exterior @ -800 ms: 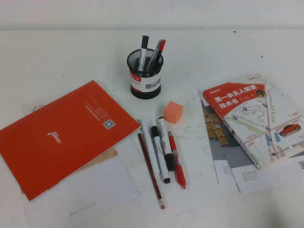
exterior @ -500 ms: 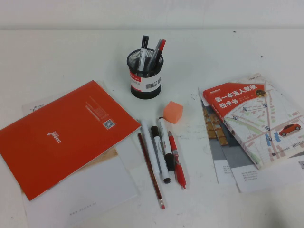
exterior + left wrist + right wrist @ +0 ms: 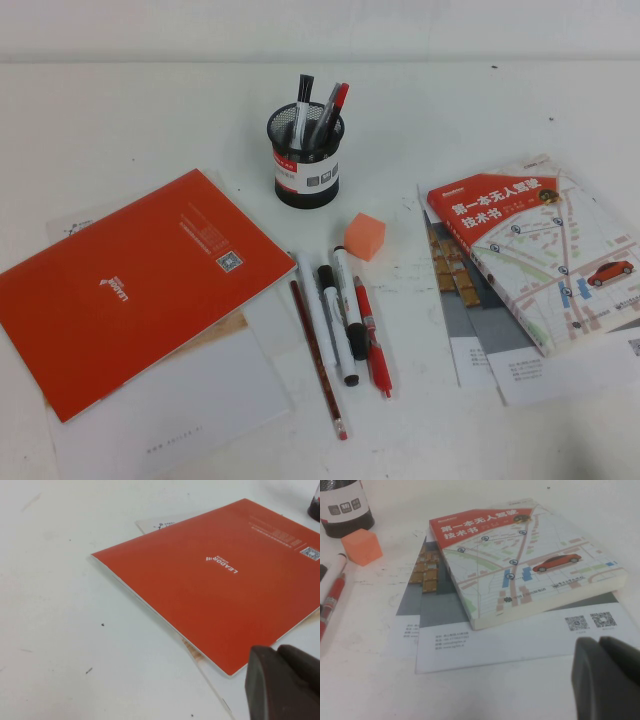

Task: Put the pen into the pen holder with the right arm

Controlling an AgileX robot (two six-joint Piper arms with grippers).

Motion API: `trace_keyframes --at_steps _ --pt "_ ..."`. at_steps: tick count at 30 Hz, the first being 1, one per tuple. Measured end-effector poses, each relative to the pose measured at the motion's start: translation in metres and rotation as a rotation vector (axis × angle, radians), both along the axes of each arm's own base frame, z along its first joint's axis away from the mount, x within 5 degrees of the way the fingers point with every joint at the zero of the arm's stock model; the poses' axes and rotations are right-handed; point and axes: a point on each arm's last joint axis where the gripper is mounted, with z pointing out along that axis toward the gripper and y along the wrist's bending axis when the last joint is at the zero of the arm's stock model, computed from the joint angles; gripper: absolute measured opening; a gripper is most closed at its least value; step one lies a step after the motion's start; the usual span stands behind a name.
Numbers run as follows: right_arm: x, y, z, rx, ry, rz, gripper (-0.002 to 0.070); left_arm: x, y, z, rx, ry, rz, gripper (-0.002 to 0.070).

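Right wrist view: right gripper (image 3: 607, 680) low beside book (image 3: 520, 565), fingers look closed, holding nothing. Pens (image 3: 350, 325) lie between notebook (image 3: 130, 285) and book, long axes toward robot, holder (image 3: 306, 155) beyond. Left gripper (image 3: 282, 682) short of notebook, seems closed, farther.

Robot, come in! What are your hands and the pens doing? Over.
Left gripper shut in front of orange notebook. Right gripper shut near book. Pens untouched; holder unobstructed.

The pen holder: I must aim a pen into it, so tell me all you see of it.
The pen holder is a black mesh cylinder, seemingly metal, with a red-and-white label on its side. It stands upright on the white table, behind the orange cube, and already holds several pens leaning against its rim. No gripper is near it.
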Motion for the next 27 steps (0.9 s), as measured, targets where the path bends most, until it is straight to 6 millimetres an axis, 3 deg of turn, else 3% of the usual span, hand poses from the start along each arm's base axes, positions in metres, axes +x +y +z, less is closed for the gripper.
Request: trace_keyframes --at_steps 23,27 --pt "0.0003 0.0065 0.0059 0.276 -0.018 0.008 -0.0019 0.0000 0.0000 0.0000 0.000 0.000 0.000 -0.0002" --pt "0.0002 0.0097 0.0096 0.456 -0.018 0.009 -0.0019 0.0000 0.0000 0.0000 0.000 0.000 0.000 -0.0002"
